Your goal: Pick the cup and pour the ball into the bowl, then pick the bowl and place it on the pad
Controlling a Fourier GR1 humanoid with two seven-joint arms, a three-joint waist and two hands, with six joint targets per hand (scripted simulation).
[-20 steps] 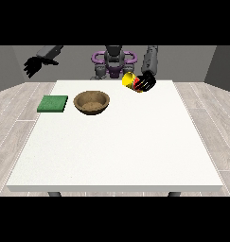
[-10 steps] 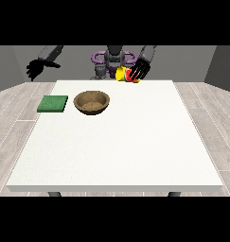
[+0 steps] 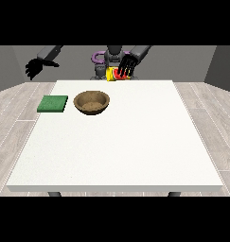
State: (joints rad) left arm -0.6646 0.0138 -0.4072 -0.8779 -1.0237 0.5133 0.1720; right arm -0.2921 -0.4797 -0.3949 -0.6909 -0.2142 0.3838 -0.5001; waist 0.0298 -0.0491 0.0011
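Yellow and red, the cup [image 3: 114,74] is held above the surface's [image 3: 135,142] far edge, fingers of the hand at the view's right [image 3: 127,66] curled round it. It looks tipped, long axis leaning leftward. The wooden bowl [image 3: 92,102] lies nearer and left of it; the green pad [image 3: 53,103] further left. The other hand [image 3: 34,68] hangs relaxed, far left.

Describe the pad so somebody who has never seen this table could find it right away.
Start at the big white table and look to its far corner at the view's left. There the pad lies flat, just left of the brown wooden bowl. It is the only green thing on the table: a thin square, not round or hollow like the bowl.
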